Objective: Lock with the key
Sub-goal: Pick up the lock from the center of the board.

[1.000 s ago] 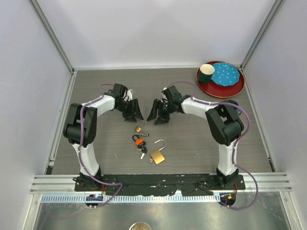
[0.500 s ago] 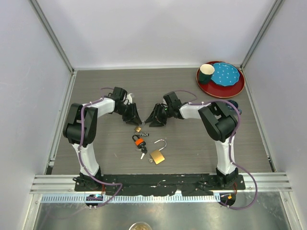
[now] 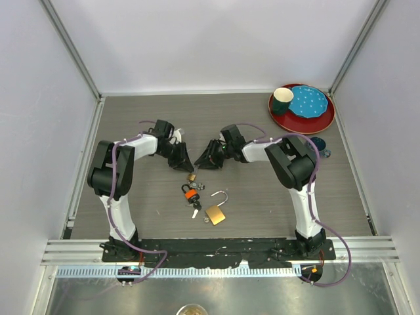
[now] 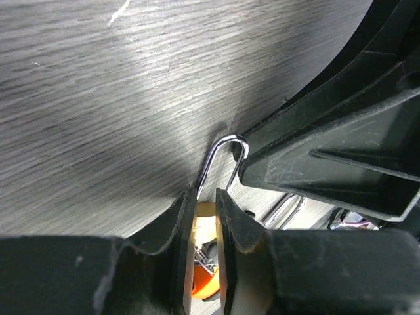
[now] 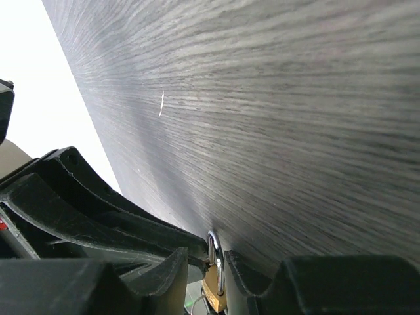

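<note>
A small brass padlock (image 3: 191, 176) lies mid-table, between both gripper tips. My left gripper (image 3: 183, 161) is shut narrowly on it; in the left wrist view (image 4: 207, 195) its brass body shows between the fingers and its steel shackle (image 4: 225, 147) sticks out beyond them. My right gripper (image 3: 205, 161) comes from the opposite side, and its fingers close around the same shackle (image 5: 215, 259) in the right wrist view (image 5: 209, 254). A black padlock with an orange band, with keys at it, lies just nearer. A larger brass padlock (image 3: 215, 214) with its shackle open lies nearer still.
A red plate (image 3: 323, 120) with a blue dish (image 3: 309, 102) and a dark green cup (image 3: 283, 100) stands at the back right. A small dark object (image 3: 317, 144) lies beside the right arm. Walls close in the table on three sides.
Both grippers have moved toward each other and down, and their tips now meet at the small padlock. The black padlock and the large padlock have not moved.
</note>
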Controlling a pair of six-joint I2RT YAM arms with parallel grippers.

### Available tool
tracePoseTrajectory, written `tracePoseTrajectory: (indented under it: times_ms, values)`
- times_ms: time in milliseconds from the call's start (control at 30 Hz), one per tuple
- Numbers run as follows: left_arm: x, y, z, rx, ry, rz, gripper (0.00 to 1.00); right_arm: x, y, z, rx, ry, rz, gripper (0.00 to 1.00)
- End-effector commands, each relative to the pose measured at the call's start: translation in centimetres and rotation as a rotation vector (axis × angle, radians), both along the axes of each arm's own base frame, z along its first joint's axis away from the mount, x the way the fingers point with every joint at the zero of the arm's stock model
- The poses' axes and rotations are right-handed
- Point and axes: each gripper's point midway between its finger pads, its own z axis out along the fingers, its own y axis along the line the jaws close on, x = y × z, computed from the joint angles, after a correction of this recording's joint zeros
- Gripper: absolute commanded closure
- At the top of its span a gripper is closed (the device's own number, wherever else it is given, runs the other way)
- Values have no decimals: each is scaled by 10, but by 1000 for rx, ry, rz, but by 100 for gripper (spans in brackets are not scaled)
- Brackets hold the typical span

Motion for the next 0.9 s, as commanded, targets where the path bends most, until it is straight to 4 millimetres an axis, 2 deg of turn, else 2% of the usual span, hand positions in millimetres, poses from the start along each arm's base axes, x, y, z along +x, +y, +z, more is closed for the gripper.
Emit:
tracePoseTrajectory:
  times_ms: [0, 233, 400, 433, 533, 600, 633, 667, 733, 867]
  values:
    - [0, -1, -10, 5, 5, -14, 79, 0, 5, -13, 7, -8, -10, 66]
    - [3, -1, -9, 6, 1, 0, 80, -9, 12, -19, 22, 9, 9, 71]
    - [4, 1, -8, 16, -11, -2, 80, -9, 15, -21, 12, 4, 25, 89]
    - [5, 1, -7, 20, -16, -2, 79, -8, 14, -21, 8, 1, 27, 97]
    - [6, 7, -2, 53, -38, 3, 75, -5, 13, -19, -23, -22, 32, 98]
    - [9, 17, 5, 110, -68, 18, 69, -1, 12, -13, -36, -48, 33, 99]
    - [12, 20, 9, 130, -84, 25, 61, 1, 13, -8, -38, -62, 34, 98]
    - [16, 23, 22, 141, -120, 36, 57, 3, 13, -3, -43, -72, 35, 98]
    - [19, 34, 30, 197, -149, 67, 50, 10, 13, 12, -52, -123, 33, 99]
    - [36, 44, 77, 229, -268, 124, 35, 22, 18, 50, -27, -217, 35, 98]
